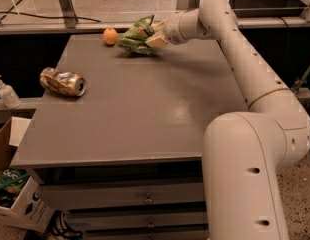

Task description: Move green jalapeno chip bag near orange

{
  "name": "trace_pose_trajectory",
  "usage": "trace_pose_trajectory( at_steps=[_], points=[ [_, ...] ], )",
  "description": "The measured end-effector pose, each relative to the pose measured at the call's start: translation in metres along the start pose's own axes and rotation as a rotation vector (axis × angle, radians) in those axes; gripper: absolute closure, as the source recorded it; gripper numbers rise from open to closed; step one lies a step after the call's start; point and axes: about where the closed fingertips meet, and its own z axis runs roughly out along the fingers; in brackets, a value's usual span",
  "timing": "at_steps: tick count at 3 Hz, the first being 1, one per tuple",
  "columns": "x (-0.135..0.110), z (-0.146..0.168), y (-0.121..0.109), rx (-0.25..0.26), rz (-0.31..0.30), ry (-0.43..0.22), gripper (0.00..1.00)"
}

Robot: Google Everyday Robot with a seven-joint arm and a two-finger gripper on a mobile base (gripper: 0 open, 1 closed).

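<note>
The green jalapeno chip bag is a crinkly green bag at the far edge of the grey table. It hangs tilted, just above the tabletop. My gripper is at the bag's right end and is shut on the bag. The orange is small and round. It rests on the table just left of the bag, with a small gap between them.
A crushed gold-brown can lies on its side at the table's left edge. A white bottle stands on a ledge to the left. A cardboard box sits on the floor at lower left. My arm spans the table's right side.
</note>
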Motion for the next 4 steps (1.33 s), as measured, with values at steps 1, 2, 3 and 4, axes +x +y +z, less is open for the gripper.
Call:
trace_pose_trajectory(
  at_steps=[1, 2, 3, 4],
  points=[
    [0.0010, 0.0044, -0.0021, 0.001, -0.003, 0.013, 1.00],
    [0.0012, 0.0067, -0.0053, 0.008, 0.002, 0.017, 0.82],
    [-0.0026, 0.0094, -0.0032, -0.004, 0.008, 0.008, 0.58],
    [-0.0059, 0.0121, -0.0005, -0.018, 0.014, -0.003, 0.35]
  ],
)
